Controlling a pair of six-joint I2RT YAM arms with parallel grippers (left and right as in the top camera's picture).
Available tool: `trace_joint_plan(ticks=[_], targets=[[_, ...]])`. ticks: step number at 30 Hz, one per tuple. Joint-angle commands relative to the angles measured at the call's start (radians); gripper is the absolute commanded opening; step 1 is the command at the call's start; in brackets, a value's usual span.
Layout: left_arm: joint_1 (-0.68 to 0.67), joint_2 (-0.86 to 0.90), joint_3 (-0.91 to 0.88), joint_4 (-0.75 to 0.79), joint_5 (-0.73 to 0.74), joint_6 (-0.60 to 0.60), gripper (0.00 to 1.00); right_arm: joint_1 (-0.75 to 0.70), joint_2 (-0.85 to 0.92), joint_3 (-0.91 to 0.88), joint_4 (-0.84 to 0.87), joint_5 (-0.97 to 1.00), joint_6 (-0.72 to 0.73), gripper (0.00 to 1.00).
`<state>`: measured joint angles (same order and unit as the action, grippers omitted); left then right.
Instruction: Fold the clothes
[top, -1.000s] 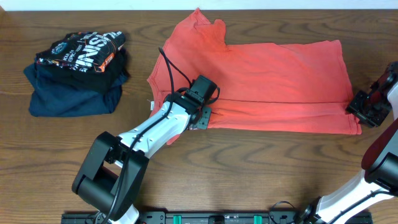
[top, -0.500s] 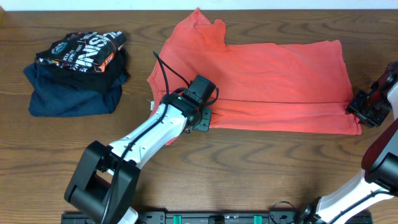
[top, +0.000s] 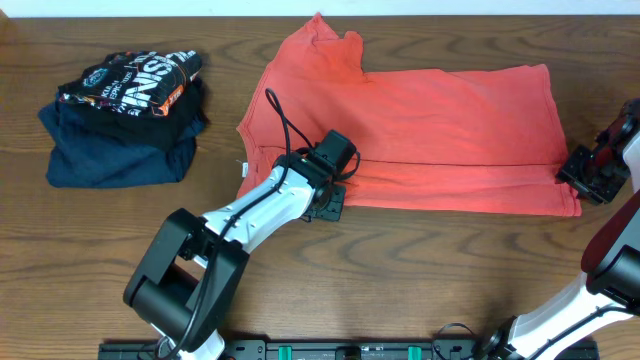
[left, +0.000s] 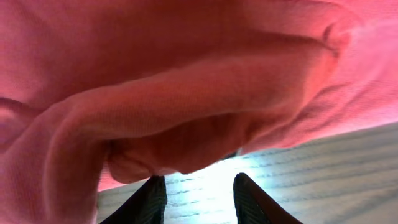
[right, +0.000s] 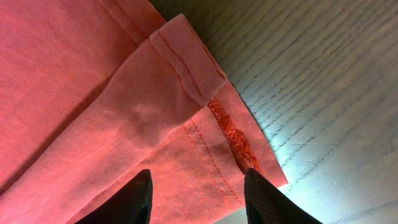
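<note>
Tee (top: 440, 120) looked folded once lengthwise, more folds left, and you had left gripper (left: 199, 199) and right gripper (right: 200, 196) fingers spread, gripping nothing.

Left jaws slightly farther right along the T-shirt (top: 450, 140) hem.

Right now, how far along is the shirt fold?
Done: the coral T-shirt looks folded once lengthwise. A layer edge runs along it, and the right wrist view shows doubled fabric at the hem corner.
In hand: the left gripper is at the near edge and the right gripper is over that corner, both open, nothing pinched.
Left: grip and fold further. It lies long, unlike the folded pile.
</note>
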<state>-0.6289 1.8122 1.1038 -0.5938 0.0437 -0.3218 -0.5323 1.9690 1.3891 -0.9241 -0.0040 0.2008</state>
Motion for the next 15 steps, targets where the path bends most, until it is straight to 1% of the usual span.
trace_joint_plan(ticks=[1,7,15], targets=[[0.001,0.011,0.006,0.008,-0.070,-0.008,0.38,0.008,0.009,-0.006,0.000,0.007,-0.008,0.46],[0.001,0.011,0.006,0.017,-0.082,-0.001,0.38,0.008,0.009,-0.006,-0.003,0.007,-0.008,0.46],[0.001,0.021,0.006,0.100,-0.082,-0.002,0.38,0.008,0.009,-0.006,-0.003,0.008,-0.008,0.46]])
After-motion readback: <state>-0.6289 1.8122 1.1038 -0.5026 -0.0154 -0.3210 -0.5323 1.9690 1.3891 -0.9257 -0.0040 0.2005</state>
